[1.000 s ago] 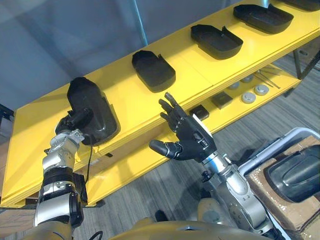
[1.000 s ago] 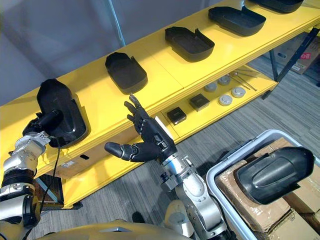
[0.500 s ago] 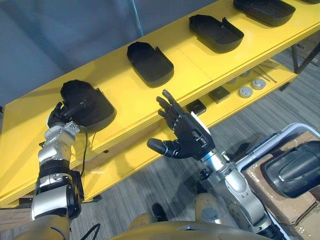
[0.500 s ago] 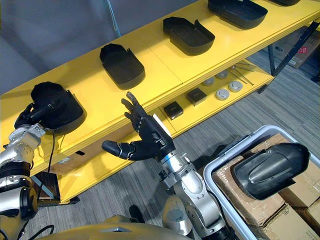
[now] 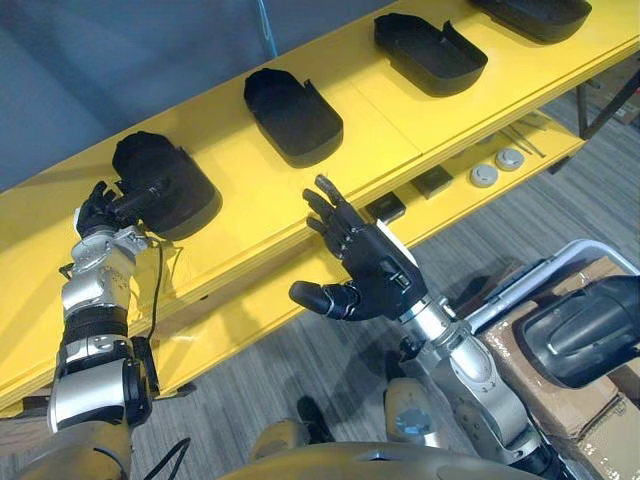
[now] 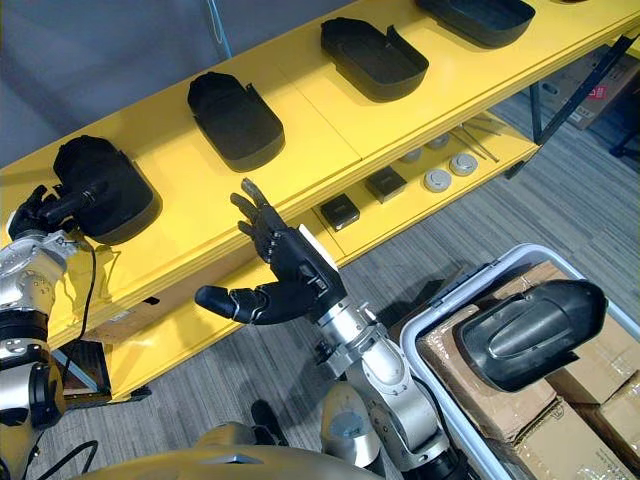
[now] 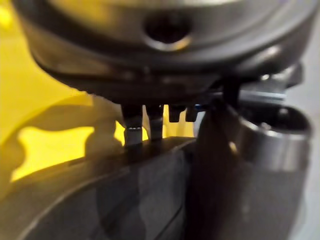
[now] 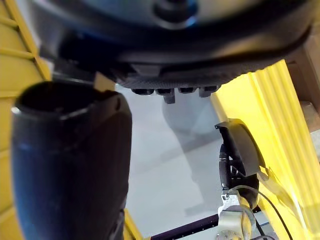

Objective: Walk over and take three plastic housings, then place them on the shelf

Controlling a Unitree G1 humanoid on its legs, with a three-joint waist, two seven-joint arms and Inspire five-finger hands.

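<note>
Plastic housing (image 5: 165,180) on top deck of yellow shelf (image 5: 385,125), toward its left end. I see left hand (image 5: 96,207) at housing's near end: fingers spread open, so not clamped on it. Right hand (image 5: 378,272) hangs in front of shelf edge, fingers spread wide, thumb out, nothing in it. Rightward on same deck: second housing (image 5: 292,115), then third housing (image 5: 428,50), hollow side up, well apart. Fourth housing (image 5: 585,330) lies on cardboard boxes (image 6: 455,355) inside grey bin (image 6: 520,258), lower right.
</note>
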